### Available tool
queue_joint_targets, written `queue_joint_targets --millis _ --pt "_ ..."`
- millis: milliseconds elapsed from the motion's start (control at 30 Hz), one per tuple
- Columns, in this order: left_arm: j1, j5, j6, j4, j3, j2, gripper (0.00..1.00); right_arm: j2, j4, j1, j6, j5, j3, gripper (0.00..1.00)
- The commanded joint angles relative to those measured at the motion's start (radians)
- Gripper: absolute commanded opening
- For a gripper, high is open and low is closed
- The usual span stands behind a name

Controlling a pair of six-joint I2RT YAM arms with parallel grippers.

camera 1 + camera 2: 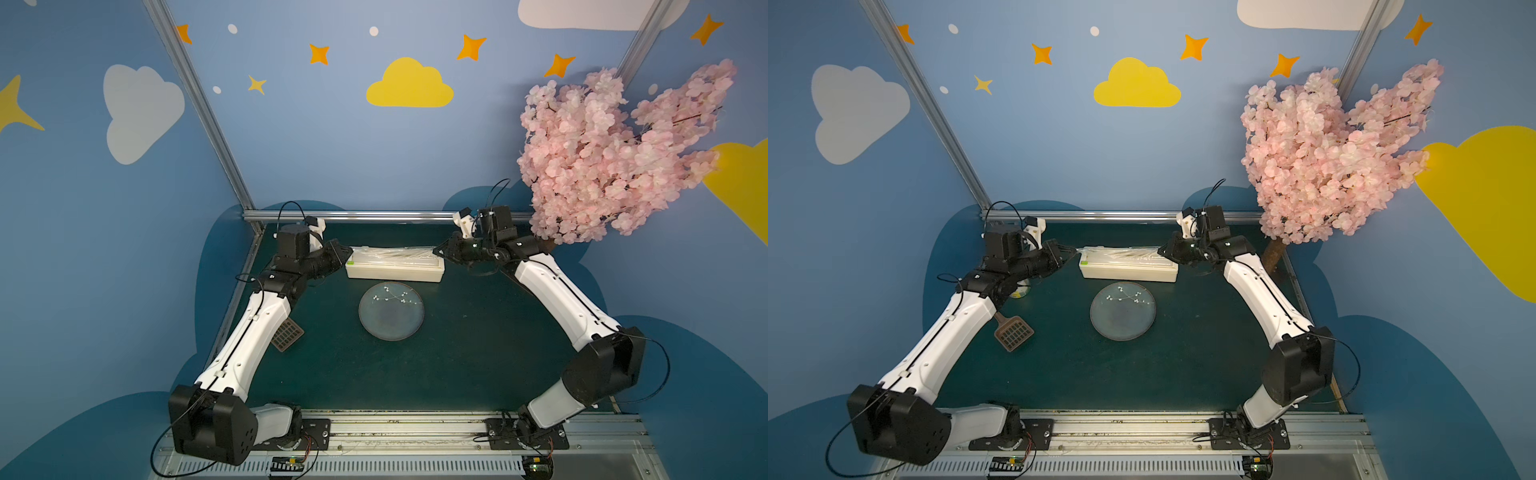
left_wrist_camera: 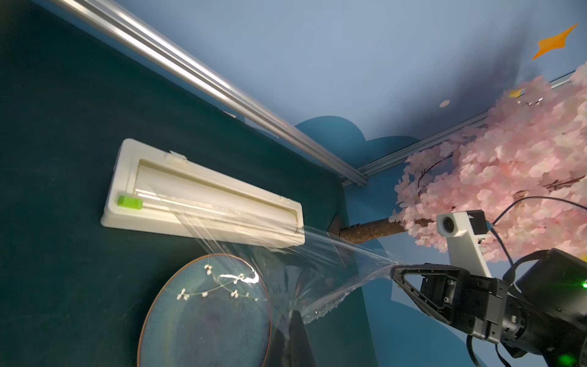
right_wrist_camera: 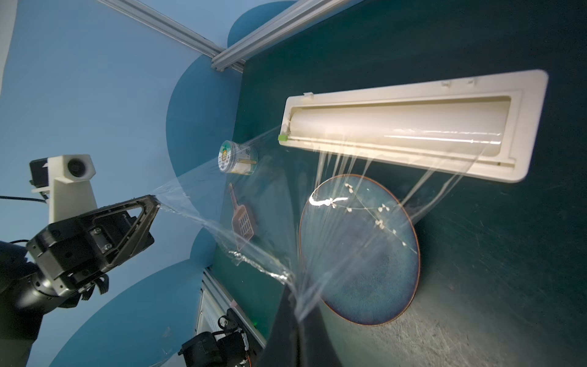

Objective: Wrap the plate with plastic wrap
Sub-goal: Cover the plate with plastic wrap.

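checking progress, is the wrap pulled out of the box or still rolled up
Pulled out: the wrap stretches from the box to the left hand and right hand, both shut on it.

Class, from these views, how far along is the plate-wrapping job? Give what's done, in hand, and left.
Done: plastic wrap is drawn out of the dispenser box. In hand: the left gripper and right gripper, both shut, each pinch a corner, holding the sheet stretched. Left: the film is uncut from the roll, and the plate lies bare.
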Motion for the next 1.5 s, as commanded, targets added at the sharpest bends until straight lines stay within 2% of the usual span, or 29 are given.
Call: queue_joint_targets --millis 0,233,367,500,600,767,1067,1200,1467 --pt "-0.02 -0.007 0.021 -0.009 -0.101 -0.066 0.03 -0.053 0.057 0.037 -0.016 -0.013 -0.129 0.0" --pt "-0.046 -0.048 -0.012 -0.055 -0.311 -0.224 0.03 -0.116 0.018 0.102 -0.062 0.024 -0.295 0.0" --pt "-0.046 -0.109 -0.009 -0.141 -0.322 -0.291 0.03 -0.15 -0.011 0.12 -0.066 0.046 -0.317 0.0" --pt "-0.048 -0.096 -0.017 -0.152 -0.316 -0.325 0.03 -0.179 -0.018 0.142 -0.066 0.057 -0.323 0.0" --pt "-0.052 -0.099 -0.013 -0.172 -0.341 -0.333 0.03 -0.182 -0.024 0.163 -0.071 0.059 -0.354 0.0" --pt "-0.058 -0.098 -0.051 -0.139 -0.46 -0.341 0.03 -0.164 0.042 0.18 -0.047 0.035 -0.471 0.0" --pt "-0.074 -0.092 -0.105 -0.063 -0.669 -0.328 0.03 -0.02 0.115 0.195 -0.05 0.016 -0.575 0.0" --pt "-0.079 -0.086 -0.102 -0.071 -0.686 -0.306 0.03 0.023 0.12 0.208 -0.048 0.004 -0.575 0.0" --pt "-0.089 -0.099 -0.096 -0.099 -0.691 -0.283 0.03 0.005 0.114 0.238 -0.038 0.015 -0.594 0.0"
